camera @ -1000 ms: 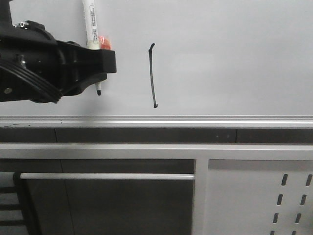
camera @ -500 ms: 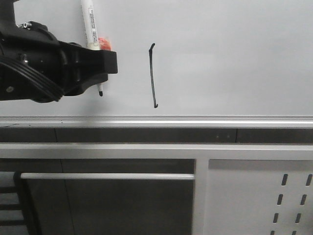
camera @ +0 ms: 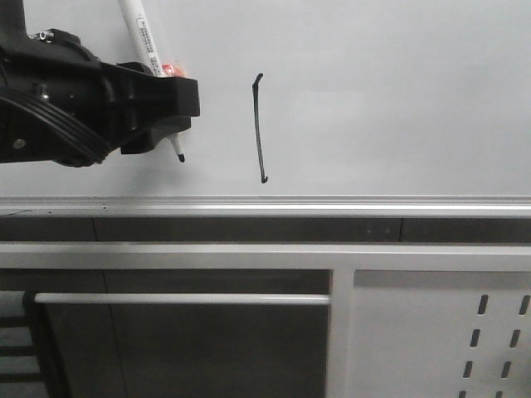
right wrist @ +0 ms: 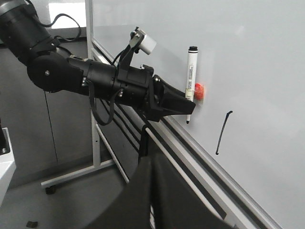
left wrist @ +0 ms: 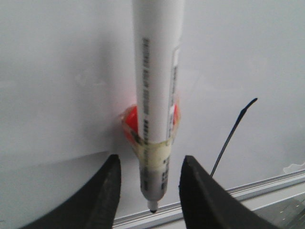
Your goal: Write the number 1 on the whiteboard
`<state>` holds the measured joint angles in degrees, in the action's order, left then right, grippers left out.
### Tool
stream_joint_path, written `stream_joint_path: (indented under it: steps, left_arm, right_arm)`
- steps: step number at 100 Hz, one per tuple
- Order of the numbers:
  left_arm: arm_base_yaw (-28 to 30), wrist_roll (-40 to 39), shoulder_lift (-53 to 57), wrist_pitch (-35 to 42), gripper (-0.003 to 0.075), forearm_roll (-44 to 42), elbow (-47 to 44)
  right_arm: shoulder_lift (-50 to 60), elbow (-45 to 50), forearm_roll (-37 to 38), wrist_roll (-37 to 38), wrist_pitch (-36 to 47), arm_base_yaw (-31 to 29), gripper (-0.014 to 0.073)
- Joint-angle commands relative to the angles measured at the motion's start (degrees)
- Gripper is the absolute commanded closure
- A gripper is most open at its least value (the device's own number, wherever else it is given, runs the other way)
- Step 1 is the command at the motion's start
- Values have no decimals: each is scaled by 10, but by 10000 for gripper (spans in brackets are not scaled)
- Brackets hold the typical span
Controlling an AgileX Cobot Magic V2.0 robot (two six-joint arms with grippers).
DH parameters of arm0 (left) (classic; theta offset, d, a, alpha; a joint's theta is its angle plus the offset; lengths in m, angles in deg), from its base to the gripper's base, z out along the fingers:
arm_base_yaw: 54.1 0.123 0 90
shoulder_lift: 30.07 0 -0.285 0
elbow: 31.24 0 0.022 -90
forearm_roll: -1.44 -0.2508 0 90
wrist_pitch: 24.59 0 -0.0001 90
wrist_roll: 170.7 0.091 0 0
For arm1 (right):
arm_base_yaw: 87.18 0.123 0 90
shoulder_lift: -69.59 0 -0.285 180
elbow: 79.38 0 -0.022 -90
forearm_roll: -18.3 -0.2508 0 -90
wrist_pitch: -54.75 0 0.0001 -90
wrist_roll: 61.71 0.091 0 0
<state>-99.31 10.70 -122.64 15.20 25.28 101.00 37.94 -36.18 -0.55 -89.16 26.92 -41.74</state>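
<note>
The number 1 is a thin, nearly vertical black stroke on the whiteboard; it also shows in the wrist views. Left of it a white marker with an orange magnet rests against the board, tip down and tilted. My left gripper is open, its black fingers on either side of the marker's lower end with a gap on each side. My right gripper is shut, away from the board.
The board's silver frame edge runs below the stroke. Under it are a dark rail, a horizontal white bar and a white perforated panel. The board's stand leg reaches onto the floor.
The marker has tilted: its top swung left and its tip swung right, towards the stroke. The left gripper has shifted slightly. The stroke is unchanged.
</note>
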Motion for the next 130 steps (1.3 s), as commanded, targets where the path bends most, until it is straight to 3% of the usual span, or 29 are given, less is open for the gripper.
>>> stream_joint_path:
  steps: [1,11,28,52,62,80,103,120,130]
  left_arm:
    - [1,-3,13,47,433,-7,16]
    - [1,-3,18,47,408,-7,16]
    - [-8,-3,63,18,284,-7,-1]
    - [-61,-3,189,13,286,-6,-74]
    - [-90,-3,263,13,371,4,-107]
    - [-139,-3,405,8,735,-15,-145]
    - [-169,-1,553,-72,738,-145,-147]
    - [-171,0,593,-54,738,-146,-147]
    - [-166,3,604,-36,738,-102,-147]
  right_arm:
    - [-3,-15,-1,-1,39,-4,644]
    - [-3,-15,-1,-1,39,-4,644]
    - [-3,-15,-1,-1,39,-4,644]
    - [-3,-15,-1,-1,39,-4,644]
    - [-3,-15,-1,-1,39,-4,644]
    - [-3,-15,-1,-1,39,-4,644]
    - [-3,-15,-1,-1,39,-4,644]
    - [-3,-15,-1,-1,39,-4,644]
    - [-3,-15,-1,-1,39,-4,644]
